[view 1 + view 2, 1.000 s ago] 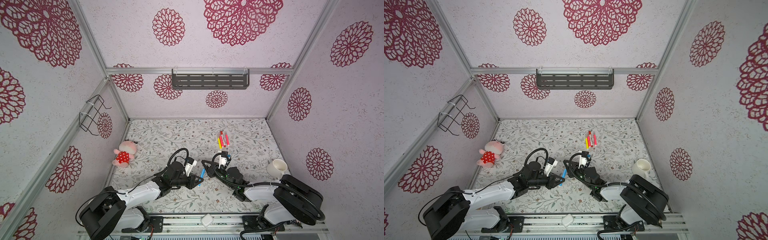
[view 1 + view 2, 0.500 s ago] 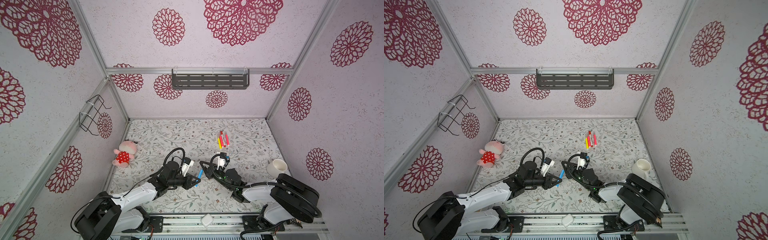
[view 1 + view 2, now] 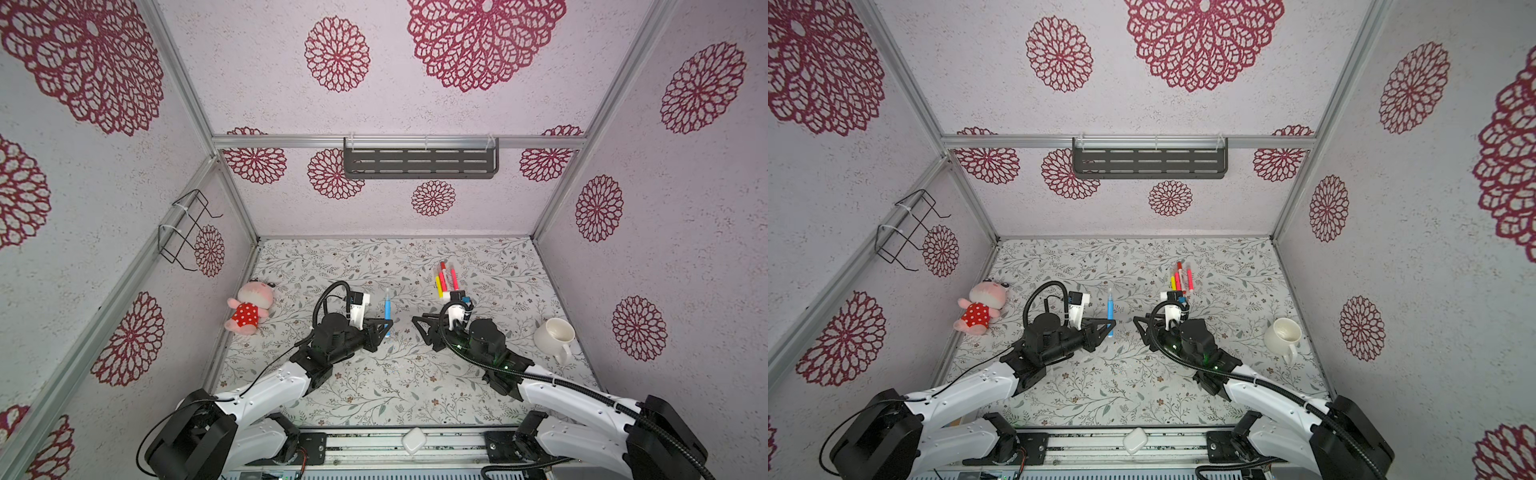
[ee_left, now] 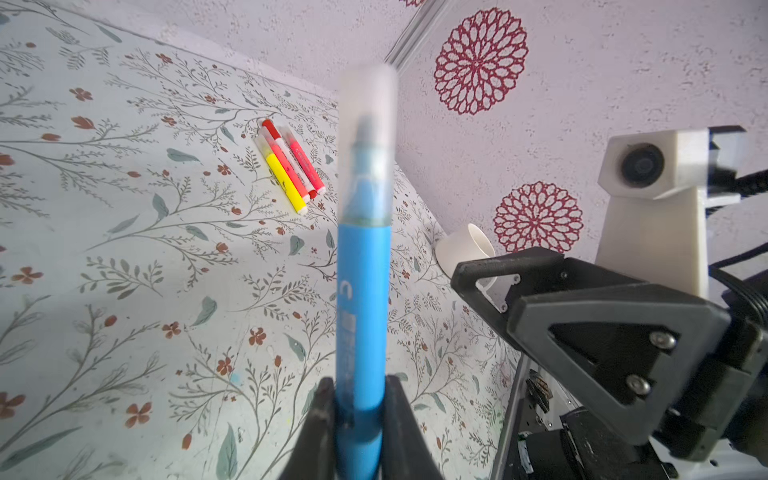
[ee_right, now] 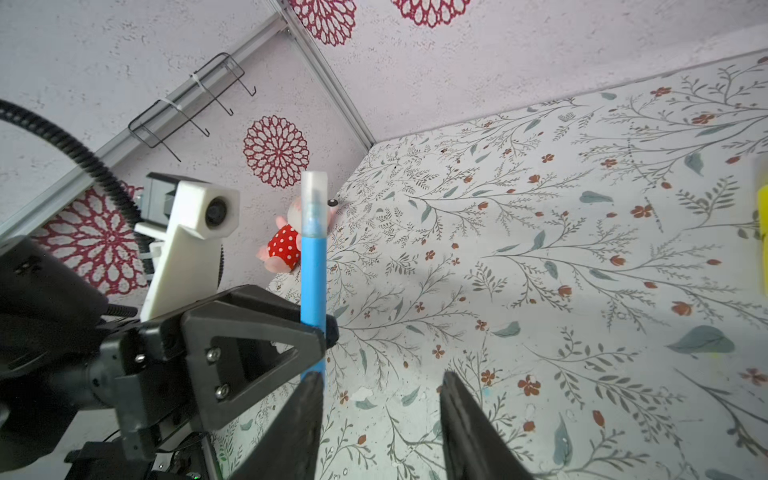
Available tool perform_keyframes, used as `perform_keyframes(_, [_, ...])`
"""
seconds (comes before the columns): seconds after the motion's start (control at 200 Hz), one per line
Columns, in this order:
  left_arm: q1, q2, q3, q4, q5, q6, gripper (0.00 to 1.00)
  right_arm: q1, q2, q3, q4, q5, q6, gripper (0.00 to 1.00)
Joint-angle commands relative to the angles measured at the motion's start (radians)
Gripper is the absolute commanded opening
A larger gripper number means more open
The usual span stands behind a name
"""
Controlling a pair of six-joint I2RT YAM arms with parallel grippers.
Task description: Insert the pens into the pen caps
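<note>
Blue pen point(image 3: 387, 309) is held off the desk abt mid-desk, whitish cap point(image 4: 368, 124) over its tip; upright or tilted, can't tell. L gripper point(image 4: 360, 411) pinches low on the barrel. R gripper point(image 5: 380, 386): jaws apart, empty, near pen, not touching. Cap looks seated, prob. done. Next, I'd say: R moves in, grips pen; L then lets go, R lays pen by other pens point(image 3: 444, 280) twd desk's back-right, clear of mug point(image 3: 552, 336) at right edge.
</note>
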Motion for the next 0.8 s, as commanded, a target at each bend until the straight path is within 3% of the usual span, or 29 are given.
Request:
perform_keyframes(0.0, [-0.014, -0.006, 0.003, 0.036, -0.045, -0.003, 0.00, 0.002, 0.033, 0.028, 0.008, -0.092, -0.026, 0.47])
perform_keyframes(0.395, [-0.053, 0.060, 0.029, 0.075, -0.052, 0.008, 0.00, -0.020, 0.123, 0.170, -0.020, -0.127, -0.063, 0.43])
perform_keyframes(0.796, [-0.075, 0.078, 0.029, 0.101, -0.055, 0.005, 0.00, -0.032, 0.269, 0.237, 0.035, -0.217, -0.018, 0.36])
